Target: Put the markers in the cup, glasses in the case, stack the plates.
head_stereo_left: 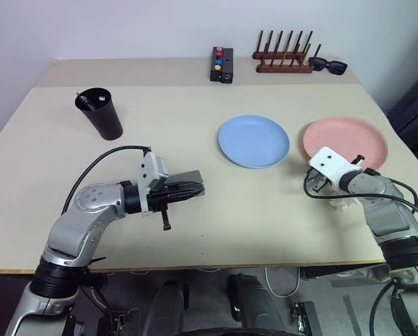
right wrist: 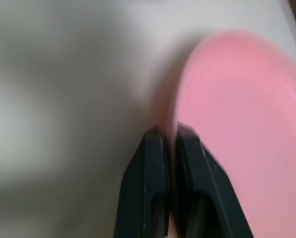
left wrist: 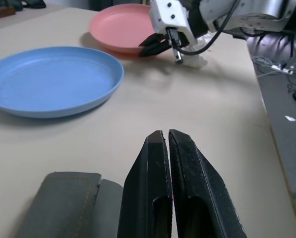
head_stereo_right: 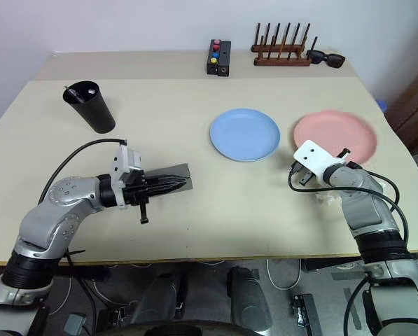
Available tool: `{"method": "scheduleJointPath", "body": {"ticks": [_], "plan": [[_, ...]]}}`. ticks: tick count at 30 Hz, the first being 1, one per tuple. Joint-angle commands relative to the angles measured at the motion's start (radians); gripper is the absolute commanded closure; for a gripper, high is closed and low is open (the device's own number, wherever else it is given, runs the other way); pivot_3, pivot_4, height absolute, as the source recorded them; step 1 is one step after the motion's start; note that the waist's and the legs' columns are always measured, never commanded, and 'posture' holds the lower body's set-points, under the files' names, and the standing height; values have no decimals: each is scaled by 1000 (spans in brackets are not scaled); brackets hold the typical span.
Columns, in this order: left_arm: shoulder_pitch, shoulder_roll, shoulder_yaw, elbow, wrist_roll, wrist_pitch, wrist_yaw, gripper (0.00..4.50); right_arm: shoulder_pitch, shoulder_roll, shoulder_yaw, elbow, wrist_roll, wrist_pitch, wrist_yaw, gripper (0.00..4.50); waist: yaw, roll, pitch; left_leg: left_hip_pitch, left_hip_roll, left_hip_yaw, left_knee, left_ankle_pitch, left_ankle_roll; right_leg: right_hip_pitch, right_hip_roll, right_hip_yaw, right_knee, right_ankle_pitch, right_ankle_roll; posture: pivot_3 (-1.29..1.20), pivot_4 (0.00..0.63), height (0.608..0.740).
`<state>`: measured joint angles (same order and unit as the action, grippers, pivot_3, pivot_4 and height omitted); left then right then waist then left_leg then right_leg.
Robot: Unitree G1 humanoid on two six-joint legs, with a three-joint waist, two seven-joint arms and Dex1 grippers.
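Note:
The salmon pink plate (head_stereo_left: 349, 138) lies at the right of the table, and my right gripper (right wrist: 170, 136) is shut on its near left rim. Left of it rests the light blue plate (head_stereo_left: 253, 140), flat and apart from the pink one. My left gripper (head_stereo_left: 199, 189) is shut with nothing between its fingers, pointing right, its tips just past the end of the closed grey case (head_stereo_left: 187, 176). The black cup (head_stereo_left: 101, 113) stands upright at the far left, with the end of a marker (head_stereo_left: 87, 102) showing inside it. The glasses are in view.
Along the table's far edge stand a black box with coloured buttons (head_stereo_left: 222, 64), a wooden peg rack (head_stereo_left: 284, 59) and black sunglasses (head_stereo_left: 328, 66). The table's right edge runs close behind the pink plate.

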<state>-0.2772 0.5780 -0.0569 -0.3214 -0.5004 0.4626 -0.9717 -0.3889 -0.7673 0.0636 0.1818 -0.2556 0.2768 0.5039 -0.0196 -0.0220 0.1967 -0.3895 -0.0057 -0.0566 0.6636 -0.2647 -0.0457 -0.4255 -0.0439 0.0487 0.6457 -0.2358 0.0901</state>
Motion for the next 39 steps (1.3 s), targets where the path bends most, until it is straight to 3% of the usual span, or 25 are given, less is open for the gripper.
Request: {"method": "scheduleJointPath", "body": {"ticks": [1,9,18,21,26,33,37,39], "plan": [[-15,-14,35,6,3,-37,31,4409,-11,-28,-37,-116,-19,-53,-26,4412,0,0,0,0,0,0,0,0,0,0,0,0,0,0,0,0,150,735],[-37,-22,49,43,9,-61,55,4409,-48,69,11,-314,160,-156,138,4412,-1,0,0,0,0,-1,0,0,0,0,1,0,0,1,3,0,150,735],[-43,-31,53,22,-3,-49,73,4409,-126,215,105,-158,197,-183,200,4412,1,0,0,0,0,-1,0,0,0,0,0,0,0,1,1,0,150,735],[-40,-32,55,16,-4,-47,79,4409,-130,214,112,-121,184,-209,196,3500,4,0,0,0,0,-1,0,0,0,0,0,-1,0,1,2,0,150,735],[-35,-33,53,8,-10,-41,86,4409,-104,183,73,-185,189,-231,193,1154,2,0,0,0,0,-1,0,0,0,0,0,-1,0,1,2,0,150,735],[-67,-79,-1,-2,-27,-24,70,4409,89,51,-175,-479,377,58,245,1154,10,0,0,-2,0,-2,0,0,0,0,-1,-1,-1,1,3,0,150,735],[-92,-124,-55,6,-29,-19,46,4409,230,37,-342,-585,454,221,204,31,8,0,0,-1,-1,-2,0,0,0,1,-1,-1,-2,0,0,0,150,735],[-108,-151,-97,23,-20,-31,21,4409,341,50,-433,-633,461,308,165,31,8,1,0,-1,0,-2,0,0,0,1,0,-1,-1,0,0,0,150,735]]}}
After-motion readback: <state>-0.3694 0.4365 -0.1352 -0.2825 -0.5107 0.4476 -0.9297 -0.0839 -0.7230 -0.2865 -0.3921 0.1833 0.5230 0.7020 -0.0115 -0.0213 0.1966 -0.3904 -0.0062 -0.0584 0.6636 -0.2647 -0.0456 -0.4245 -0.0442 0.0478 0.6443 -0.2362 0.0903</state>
